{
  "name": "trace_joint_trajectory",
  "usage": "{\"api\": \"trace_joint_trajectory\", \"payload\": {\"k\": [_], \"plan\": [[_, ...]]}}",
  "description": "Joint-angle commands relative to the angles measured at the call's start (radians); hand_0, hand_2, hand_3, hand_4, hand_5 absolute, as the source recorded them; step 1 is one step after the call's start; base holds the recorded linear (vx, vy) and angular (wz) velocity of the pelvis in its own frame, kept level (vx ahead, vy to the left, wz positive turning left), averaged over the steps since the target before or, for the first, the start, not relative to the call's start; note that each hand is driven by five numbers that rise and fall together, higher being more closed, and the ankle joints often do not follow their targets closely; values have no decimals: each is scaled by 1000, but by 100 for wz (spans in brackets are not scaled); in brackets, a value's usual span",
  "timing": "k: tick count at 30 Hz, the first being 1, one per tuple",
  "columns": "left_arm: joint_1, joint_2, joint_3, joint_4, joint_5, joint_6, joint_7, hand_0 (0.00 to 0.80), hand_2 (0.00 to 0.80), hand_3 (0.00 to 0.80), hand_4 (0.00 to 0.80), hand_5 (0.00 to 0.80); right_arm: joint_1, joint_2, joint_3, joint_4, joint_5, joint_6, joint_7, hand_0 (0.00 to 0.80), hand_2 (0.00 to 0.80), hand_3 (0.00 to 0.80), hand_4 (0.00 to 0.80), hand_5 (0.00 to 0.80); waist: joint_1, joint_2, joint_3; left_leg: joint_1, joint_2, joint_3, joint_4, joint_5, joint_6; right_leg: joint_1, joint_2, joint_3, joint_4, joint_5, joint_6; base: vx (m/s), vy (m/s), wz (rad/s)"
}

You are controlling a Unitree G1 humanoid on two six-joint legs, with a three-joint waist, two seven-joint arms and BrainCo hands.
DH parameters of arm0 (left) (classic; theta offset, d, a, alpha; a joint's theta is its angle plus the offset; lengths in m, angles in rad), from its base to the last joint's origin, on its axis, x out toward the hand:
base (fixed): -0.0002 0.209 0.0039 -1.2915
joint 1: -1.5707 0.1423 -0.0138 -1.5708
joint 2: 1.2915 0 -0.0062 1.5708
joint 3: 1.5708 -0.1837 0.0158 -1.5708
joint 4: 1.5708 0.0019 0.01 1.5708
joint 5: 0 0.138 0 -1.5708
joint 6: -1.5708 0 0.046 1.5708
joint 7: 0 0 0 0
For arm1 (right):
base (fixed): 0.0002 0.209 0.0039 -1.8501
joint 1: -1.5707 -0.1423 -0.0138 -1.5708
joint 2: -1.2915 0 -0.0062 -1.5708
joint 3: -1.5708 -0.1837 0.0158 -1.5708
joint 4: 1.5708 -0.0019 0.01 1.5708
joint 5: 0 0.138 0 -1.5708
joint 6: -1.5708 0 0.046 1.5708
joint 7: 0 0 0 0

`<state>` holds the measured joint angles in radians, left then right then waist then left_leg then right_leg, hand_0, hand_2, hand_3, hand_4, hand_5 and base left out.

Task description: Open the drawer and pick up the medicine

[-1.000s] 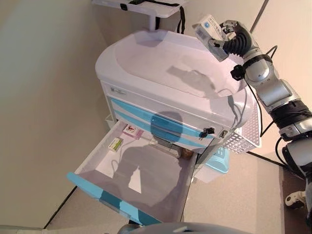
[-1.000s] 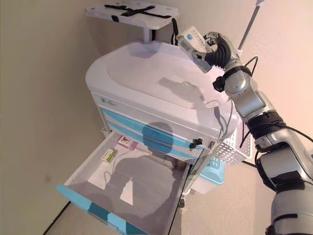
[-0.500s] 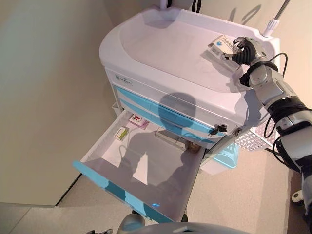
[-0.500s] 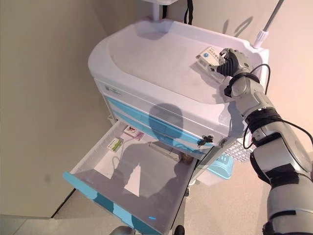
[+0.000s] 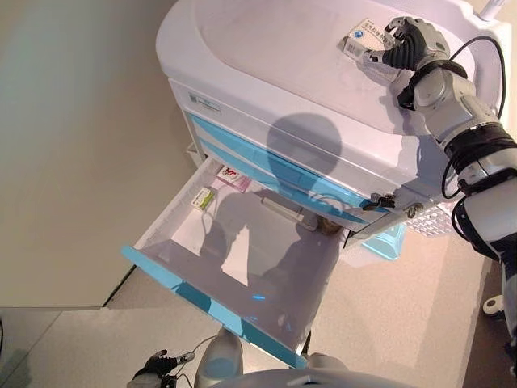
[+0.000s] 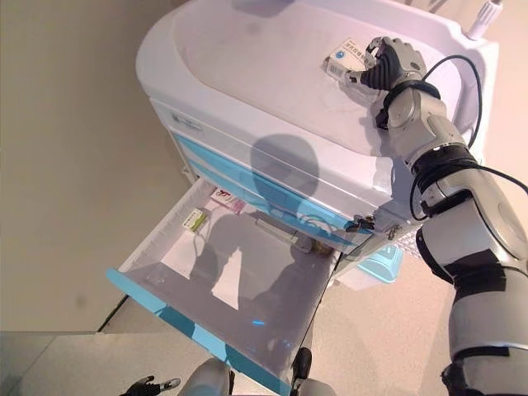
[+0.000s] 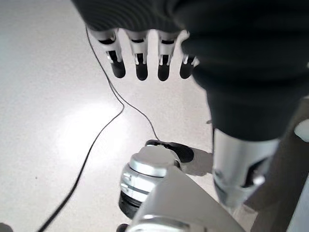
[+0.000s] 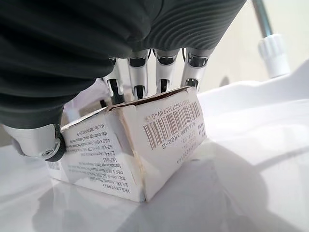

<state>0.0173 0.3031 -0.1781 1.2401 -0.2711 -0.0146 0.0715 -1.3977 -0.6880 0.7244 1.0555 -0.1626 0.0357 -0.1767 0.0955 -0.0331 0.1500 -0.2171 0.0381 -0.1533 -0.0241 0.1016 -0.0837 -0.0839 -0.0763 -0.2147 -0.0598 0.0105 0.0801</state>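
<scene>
The white medicine box with a barcode rests on the white cart top near its far right edge. My right hand is shut on it, fingers over its top and thumb against its side. Below, the cart's bottom drawer with a blue front stands pulled out. It holds a small green-yellow box, a red-and-white packet and a long pale box at the back. My left hand hangs low above the floor, fingers straight and holding nothing.
Two shut blue drawers sit above the open one, with keys hanging at the cart's right corner. A white perforated basket and a light-blue bin are on the cart's right side. A wall runs along the left.
My right hand has come down with the medicine box from above the cart to its top surface. The camera has tilted downward, shifting the whole picture.
</scene>
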Motion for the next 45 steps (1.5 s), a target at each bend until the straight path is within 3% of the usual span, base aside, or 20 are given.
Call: {"api": "trace_joint_trajectory", "payload": {"k": [1,24,28,35,42,45], "plan": [[-42,31,-28,23,-22,-6,15,0,0,0,0,0,-79,25,103,27,25,-19,15,0,0,0,0,0,5,-39,21,23,-65,-2,49,-68,45,-70,-25,-9,160,-61,13,0,0,0],[-54,25,-16,50,-18,-2,20,0,0,0,0,0,-102,34,91,-91,63,-32,-2,0,0,0,0,0,-24,-42,3,48,-57,29,24,-79,44,-57,-20,22,130,-55,17,3,0,-1],[-50,20,5,38,14,2,25,0,0,0,0,0,-4,-69,-70,-379,95,-69,-90,0,0,0,0,0,-40,-24,2,62,-63,37,26,-90,49,-49,-24,30,135,-63,20,20,15,-7],[-40,18,27,36,68,5,26,0,0,0,0,0,183,-177,-285,-645,193,-129,-130,0,0,0,0,0,-53,-9,-13,93,-67,51,15,-97,56,-26,-35,36,137,-67,26,30,18,-1],[-38,-10,30,40,125,19,22,0,0,0,0,0,456,-161,-573,-828,421,-228,-168,0,0,0,0,0,-86,18,-53,149,-72,84,4,-116,65,18,-44,51,126,-68,36,53,44,-10],[-27,-19,38,40,140,31,22,0,0,0,0,0,651,-131,-717,-886,483,-248,-171,0,0,0,0,0,-100,23,-77,187,-70,114,-1,-131,68,53,-41,71,107,-64,43,57,47,-20]]}}
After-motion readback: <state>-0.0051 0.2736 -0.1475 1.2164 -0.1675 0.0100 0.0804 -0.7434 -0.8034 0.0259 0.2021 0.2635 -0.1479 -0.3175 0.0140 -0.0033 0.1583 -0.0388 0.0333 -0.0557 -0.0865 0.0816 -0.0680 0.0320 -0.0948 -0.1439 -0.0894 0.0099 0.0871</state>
